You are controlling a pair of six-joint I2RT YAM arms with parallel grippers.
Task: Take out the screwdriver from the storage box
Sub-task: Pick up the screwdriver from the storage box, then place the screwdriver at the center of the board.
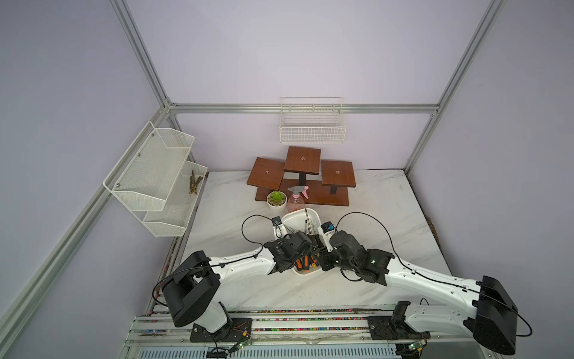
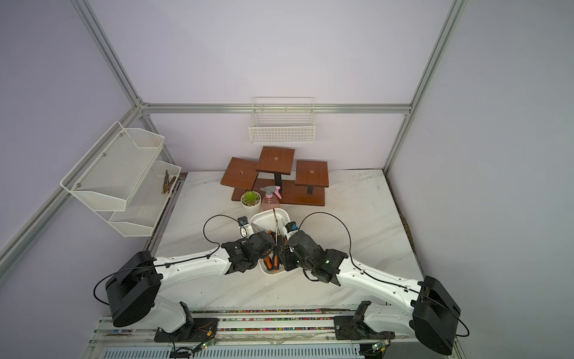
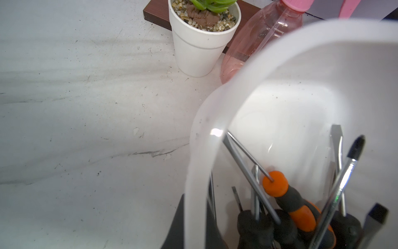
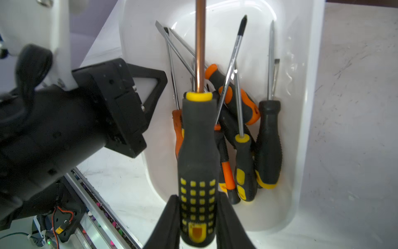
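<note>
A white marbled surface (image 1: 382,199) is seen carrying everything, and both arms are reached in from its near edge to meet over the middle. A two-tier white mesh rack (image 1: 155,174) is fixed to the frame at the left side, with a few brown sticks lying in its lower tier. A white wire basket (image 1: 312,130) is hung on the back rail. Under it, at the surface's far edge, a brown wooden stand (image 1: 302,160) with three square platforms is placed.

The storage box (image 4: 310,86), a shallow white tub, is set lengthwise at the centre of the surface, between the two wrists. Its wall on the robot's left side is pinched by the left gripper (image 3: 195,228), whose jaws are closed on that wall, one inside and one outside.

A pink spray bottle (image 1: 296,202) and a small white plant pot (image 1: 276,202) are stood just beyond the tub's far end, side by side.

The screwdriver (image 4: 198,151), black-handled with yellow studs and a copper-coloured shaft, is clamped by its handle in the jaws of the right gripper (image 4: 198,217). It is held raised over the tub's opening, shaft pointing towards the far end.

Several other screwdrivers (image 4: 269,140), black-and-yellow and black-and-orange, are left lying crossed on the tub's floor.
</note>
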